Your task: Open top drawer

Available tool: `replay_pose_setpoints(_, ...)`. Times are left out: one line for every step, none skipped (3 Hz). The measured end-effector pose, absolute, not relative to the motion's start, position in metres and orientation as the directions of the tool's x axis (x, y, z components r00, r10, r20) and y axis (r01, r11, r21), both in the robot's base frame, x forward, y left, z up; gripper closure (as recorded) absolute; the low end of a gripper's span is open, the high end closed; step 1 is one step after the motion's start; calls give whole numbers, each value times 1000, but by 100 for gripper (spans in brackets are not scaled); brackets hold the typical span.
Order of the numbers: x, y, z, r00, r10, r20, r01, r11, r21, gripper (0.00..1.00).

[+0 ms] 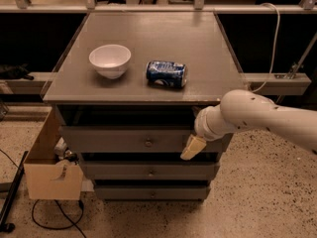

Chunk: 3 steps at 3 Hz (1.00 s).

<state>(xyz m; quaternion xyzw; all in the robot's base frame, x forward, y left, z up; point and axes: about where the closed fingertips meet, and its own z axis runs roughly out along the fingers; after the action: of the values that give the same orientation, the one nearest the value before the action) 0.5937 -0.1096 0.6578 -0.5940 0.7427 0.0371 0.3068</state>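
Note:
The top drawer [114, 139] is the widest grey front of three under the grey cabinet top [208, 58]. Its small round knob [148, 143] sits at the centre. A dark gap shows above the front. My gripper [193, 147], cream-coloured on the end of a white arm [262, 117] reaching in from the right, hangs in front of the right part of the top drawer front, right of the knob and apart from it. Two narrower drawer fronts [148, 171] lie below.
A white bowl [110, 60] and a blue can lying on its side [166, 73] rest on the cabinet top. A cardboard box [49, 170] stands against the cabinet's left side. Cables [54, 217] and a black pole [12, 197] lie on the speckled floor at the left.

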Motion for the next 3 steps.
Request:
replay_pose_setpoints(600, -119, 640, -134, -861, -490, -895, 317, -312, 0)
replay_pose_setpoints(602, -122, 633, -140, -865, -483, -895, 319, -312, 0)
replay_pose_setpoints(602, -122, 633, -140, -865, -483, -895, 319, -312, 19)
